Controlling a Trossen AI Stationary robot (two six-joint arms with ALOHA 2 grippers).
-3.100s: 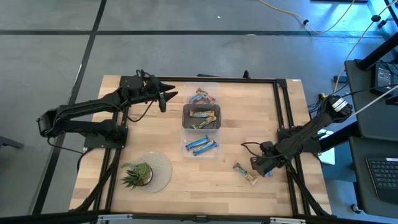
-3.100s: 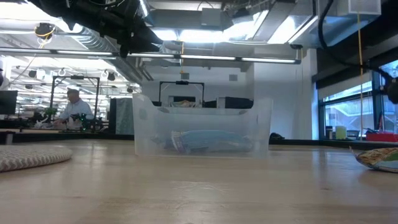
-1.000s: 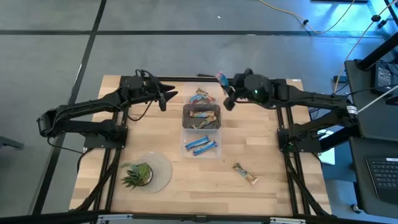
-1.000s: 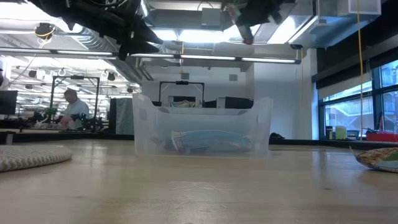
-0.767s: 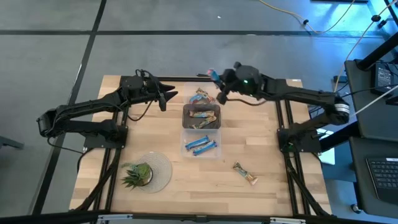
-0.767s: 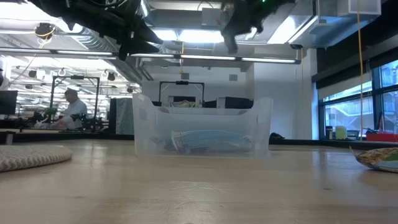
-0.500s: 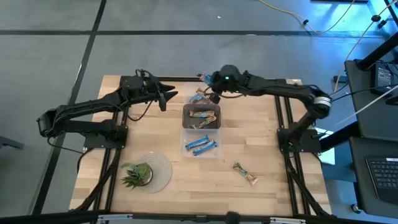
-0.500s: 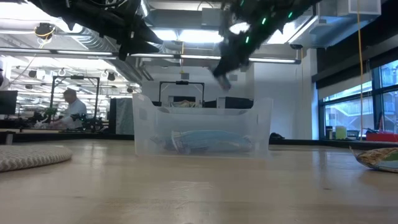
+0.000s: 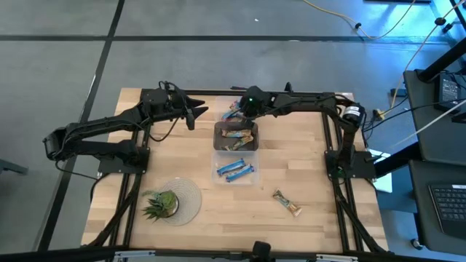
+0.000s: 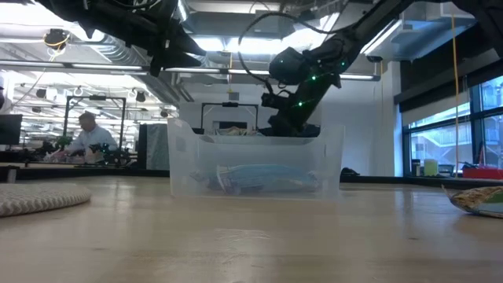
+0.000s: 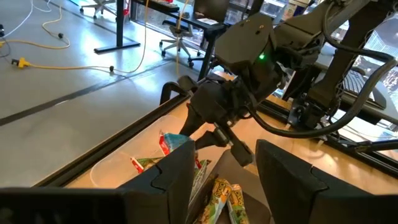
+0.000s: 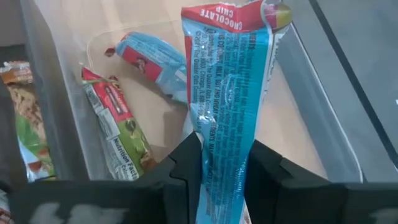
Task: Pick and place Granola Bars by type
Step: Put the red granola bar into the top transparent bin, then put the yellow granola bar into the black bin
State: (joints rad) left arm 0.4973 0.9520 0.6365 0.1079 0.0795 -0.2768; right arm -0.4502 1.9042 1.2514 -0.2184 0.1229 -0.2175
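— Over the far clear tray (image 9: 234,111), at twelve o'clock on the table (image 9: 182,164) from above, what's the right gripper (image 9: 245,110) doing?
— Hovering; the left gripper (image 9: 195,115) waits at ten o'clock, fingers parted, empty.

— And low down?
— Right gripper (image 10: 281,119) sits behind the bins (image 10: 255,161).

— Right wrist?
— Fingers clamp a blue-and-red bar (image 12: 225,106) above the tray's two bars (image 12: 134,99).

Readable text: "CHOCOLATE CHIP" on the red top band of the blue bar (image 12: 227,99) clamped in the right pincer (image 12: 221,165). Fine print below it illegible. Other wrappers unreadable.
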